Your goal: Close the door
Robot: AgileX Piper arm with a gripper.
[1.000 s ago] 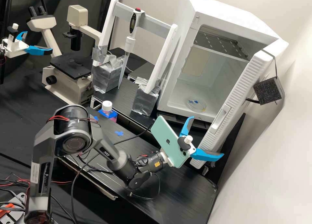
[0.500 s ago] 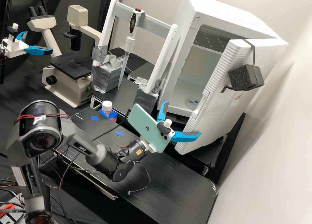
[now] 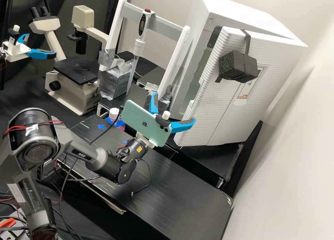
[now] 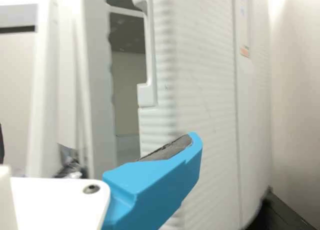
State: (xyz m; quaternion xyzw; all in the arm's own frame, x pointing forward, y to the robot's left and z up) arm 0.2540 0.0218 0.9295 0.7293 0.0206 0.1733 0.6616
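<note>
High view: my hand (image 3: 174,107) was spread wide, its two blue fingers well apart and pinching nothing. It was above the worktop (image 3: 174,198), at the free edge of the white door (image 3: 217,111). The tip of one finger looked to be against that edge, or very near it; I couldn't tell contact for sure.

The door stood ajar, turned partway across the front of the white cabinet (image 3: 240,14), with a narrow gap into the interior. A black foam block (image 3: 240,64) was strapped to its outer face. Wrist view: one finger lay in front of the ribbed door edge, below the recessed handle (image 4: 146,95).

Around: a green phone (image 3: 139,118) mounted behind my fingers; a capped bottle (image 3: 114,112) by the worktop; a pipette (image 3: 140,47) upright on a white frame (image 3: 167,26); a microscope (image 3: 69,94) beyond.
</note>
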